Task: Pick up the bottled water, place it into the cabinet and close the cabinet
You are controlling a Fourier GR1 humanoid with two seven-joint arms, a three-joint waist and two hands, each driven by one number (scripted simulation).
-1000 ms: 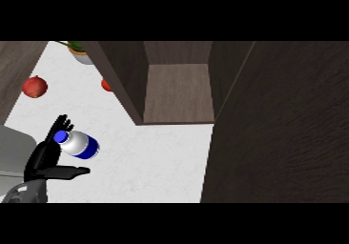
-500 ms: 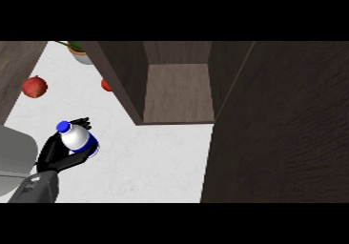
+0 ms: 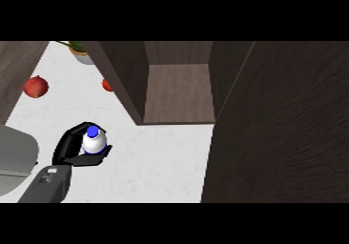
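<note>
Item: water bottle, white with a blue cap, held over the white counter at lower left, cap up, long axis roughly upright.

Holder: my left hand, fingers arched over the far side of the bottle and thumb hooked under its near side, so it was curled round the bottle. I could not tell whether the bottle's base was touching the counter. My right hand was nowhere in view.

Destination: cabinet, open, its bare wooden shelf lying up and to the right of the bottle, well apart from it. I judged the coming move a carry up and rightward into that opening.

Obstructions: the cabinet's left wall stood between bottle and shelf, so I judged the bottle would have to go round its front edge. The open door, a large dark panel, filled the right side.

Nearby, off the path: two red fruits, one partly hidden by the cabinet wall; a potted plant at the back; a grey object at the left edge.
</note>
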